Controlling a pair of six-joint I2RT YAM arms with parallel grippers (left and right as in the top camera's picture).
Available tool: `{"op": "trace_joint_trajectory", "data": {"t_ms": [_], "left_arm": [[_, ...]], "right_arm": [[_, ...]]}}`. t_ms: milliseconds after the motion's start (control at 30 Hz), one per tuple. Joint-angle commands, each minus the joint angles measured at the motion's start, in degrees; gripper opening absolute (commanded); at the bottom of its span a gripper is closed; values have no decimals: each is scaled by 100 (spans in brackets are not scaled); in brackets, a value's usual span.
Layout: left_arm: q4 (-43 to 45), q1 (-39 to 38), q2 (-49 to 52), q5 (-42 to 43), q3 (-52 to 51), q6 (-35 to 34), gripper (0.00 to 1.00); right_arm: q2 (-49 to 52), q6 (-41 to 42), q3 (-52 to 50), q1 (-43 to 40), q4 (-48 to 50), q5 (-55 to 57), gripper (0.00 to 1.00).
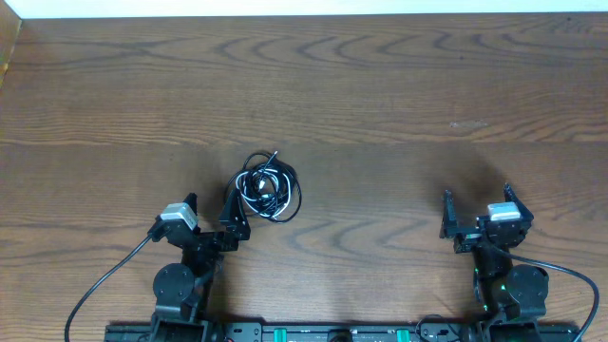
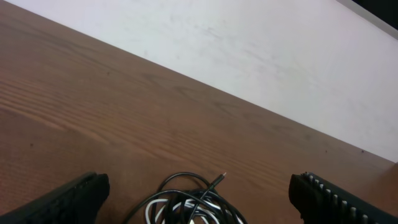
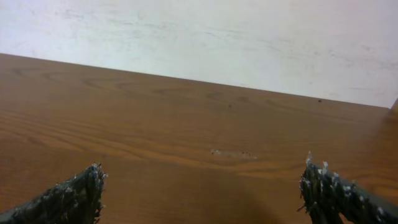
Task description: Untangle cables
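Note:
The cables [image 1: 267,186] lie in one tangled coil on the wooden table, left of centre: black cords looped around a white one, with a small plug end pointing up and right. In the left wrist view the coil [image 2: 193,202] sits at the bottom, between the fingers. My left gripper [image 1: 211,207] is open, just left of the coil and close to it, empty. My right gripper [image 1: 477,201] is open and empty at the front right, far from the cables. Its wrist view shows only bare wood between the fingers [image 3: 202,196].
The wooden table [image 1: 380,95] runs back to a white wall edge [image 1: 304,8]. The black wires of the arms trail at the front left [image 1: 100,285] and front right [image 1: 579,280]. A faint pale mark [image 1: 470,123] is on the wood at the right.

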Motion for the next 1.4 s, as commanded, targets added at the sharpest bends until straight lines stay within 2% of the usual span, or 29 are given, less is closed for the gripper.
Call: {"op": "trace_joint_trajectory", "data": {"t_ms": [0,867,933,1133,1367], "left_arm": [[-258,-26,0,-50,-55,39,98],[-306,-26,0,-15,144,205,98],[-525,-26,0,17,428,435,98],[-1934,-26,245,15,1965,817,98],[-3762,-26,1628,17,4435,876,98]], "right_arm": [[-20,63,-9,33,-22,7,99],[-20,63,-9,33,-22,7,99],[-20,63,-9,33,-22,7,99],[-20,63,-9,33,-22,7,99],[-20,63,-9,33,-22,7,99]]}}
